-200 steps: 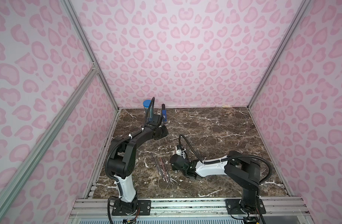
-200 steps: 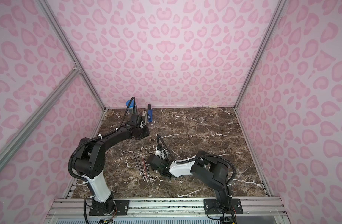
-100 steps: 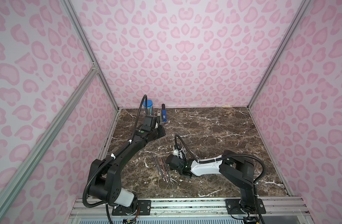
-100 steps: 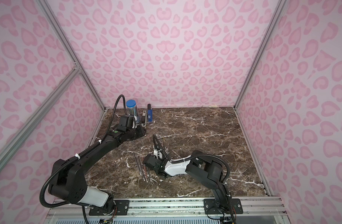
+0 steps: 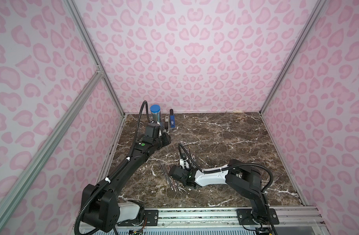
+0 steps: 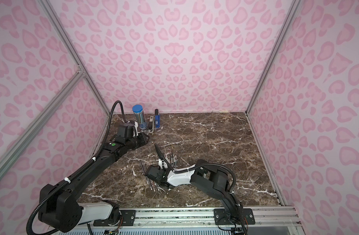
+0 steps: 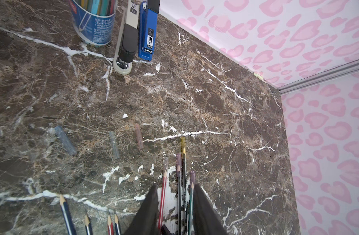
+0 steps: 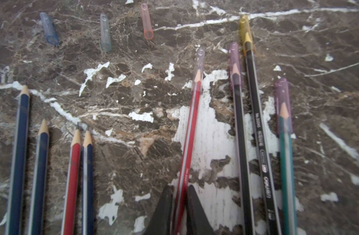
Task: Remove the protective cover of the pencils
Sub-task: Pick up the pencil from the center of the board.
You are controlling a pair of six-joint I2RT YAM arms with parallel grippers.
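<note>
Over the last second my left arm has drawn back and lifted its gripper and its shoulder has swung outward. The left gripper [image 7: 175, 186] is spread and empty. The right gripper [image 8: 179, 189] has stayed at the pencils [image 8: 241, 142], lower centre in both top views, and pinches the red pencil [image 8: 188, 142]. They lie roughly parallel on the table [image 5: 225, 142], long axes near-vertical in frame, tips toward the back wall [image 5: 195, 61].

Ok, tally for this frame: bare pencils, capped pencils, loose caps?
Bare pencils: 4
Capped pencils: 4
Loose caps: 3
Total: 11
</note>
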